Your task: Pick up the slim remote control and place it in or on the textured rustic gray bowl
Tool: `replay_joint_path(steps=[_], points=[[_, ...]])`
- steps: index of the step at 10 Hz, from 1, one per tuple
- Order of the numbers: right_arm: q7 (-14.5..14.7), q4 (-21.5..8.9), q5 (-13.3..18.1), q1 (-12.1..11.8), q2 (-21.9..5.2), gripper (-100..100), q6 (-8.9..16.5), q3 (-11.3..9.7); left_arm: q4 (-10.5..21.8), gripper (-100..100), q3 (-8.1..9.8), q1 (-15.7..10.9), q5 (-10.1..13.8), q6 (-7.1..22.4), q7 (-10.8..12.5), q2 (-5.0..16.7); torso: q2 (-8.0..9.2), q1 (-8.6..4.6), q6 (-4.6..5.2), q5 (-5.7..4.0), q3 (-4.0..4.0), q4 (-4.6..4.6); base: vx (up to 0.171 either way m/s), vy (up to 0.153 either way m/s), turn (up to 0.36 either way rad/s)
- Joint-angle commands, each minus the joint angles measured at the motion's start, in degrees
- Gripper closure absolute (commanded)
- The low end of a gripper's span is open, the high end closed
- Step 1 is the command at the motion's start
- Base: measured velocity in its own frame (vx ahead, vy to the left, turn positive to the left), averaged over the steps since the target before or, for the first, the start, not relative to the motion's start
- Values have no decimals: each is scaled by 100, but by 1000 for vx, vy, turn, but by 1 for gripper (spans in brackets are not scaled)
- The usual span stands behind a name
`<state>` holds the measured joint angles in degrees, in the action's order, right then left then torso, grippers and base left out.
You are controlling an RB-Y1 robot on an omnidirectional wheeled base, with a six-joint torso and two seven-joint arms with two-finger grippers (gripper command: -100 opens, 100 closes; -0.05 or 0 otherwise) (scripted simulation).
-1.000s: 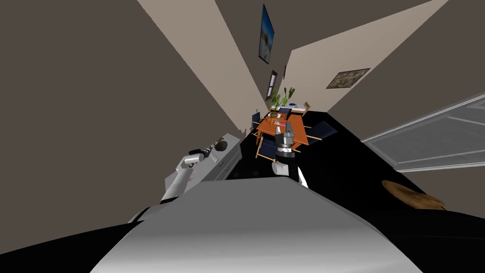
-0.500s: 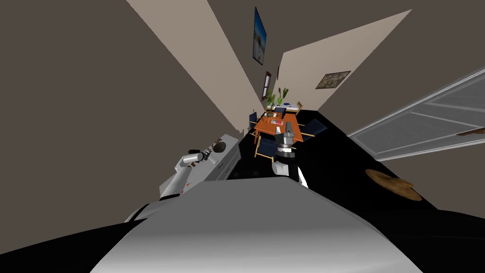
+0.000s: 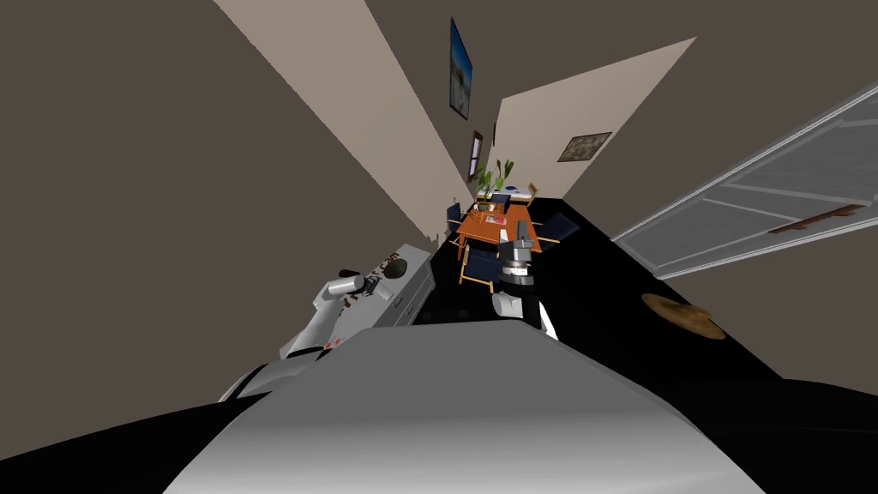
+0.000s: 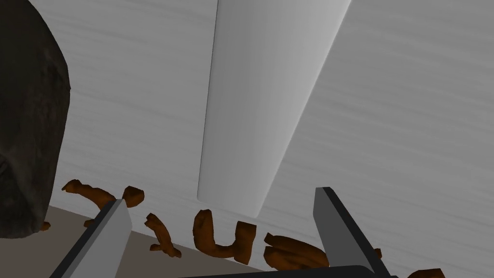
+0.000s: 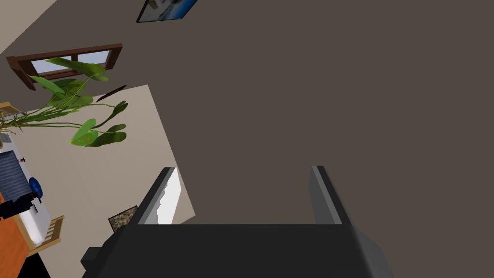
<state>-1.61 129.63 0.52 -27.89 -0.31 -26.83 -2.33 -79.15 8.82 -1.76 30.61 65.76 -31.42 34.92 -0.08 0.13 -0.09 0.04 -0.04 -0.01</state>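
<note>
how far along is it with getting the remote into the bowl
Nothing looks done yet: the pale slim remote lies on the grey cabinet top, apart from the dark rough bowl. In hand: the left tool is open, pointed at the remote's near end, fingers clear of it. Left: grasp, lift, carry to the bowl, release. The right tool is open and empty.
</note>
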Motion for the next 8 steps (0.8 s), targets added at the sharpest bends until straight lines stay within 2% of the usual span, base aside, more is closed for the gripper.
replay_joint_path(steps=[1, 2, 4, 8], points=[[0, 0, 0, 0, 0, 0, 0, 0, 173, -100, 22, -59, 107, 286, -58, 53, 0, 0, 0, 0, 0, 0, 3, 31, -104], [0, 0, 0, 0, 0, 0, 0, 0, 173, -100, 22, -59, 107, 360, -58, 53, 0, 1, 2, 0, 0, 0, 2, 27, -83], [0, 0, 0, 0, 0, 0, 0, 0, 479, -100, 49, -182, 276, 744, -145, 139, -2, 0, 3, 0, -1, 0, 8, 39, -165], [0, 0, 0, 0, 0, 0, 0, 0, 737, -100, 60, -267, 409, 1216, -207, 198, -3, -4, 0, -1, -2, -1, 9, 25, -79]])
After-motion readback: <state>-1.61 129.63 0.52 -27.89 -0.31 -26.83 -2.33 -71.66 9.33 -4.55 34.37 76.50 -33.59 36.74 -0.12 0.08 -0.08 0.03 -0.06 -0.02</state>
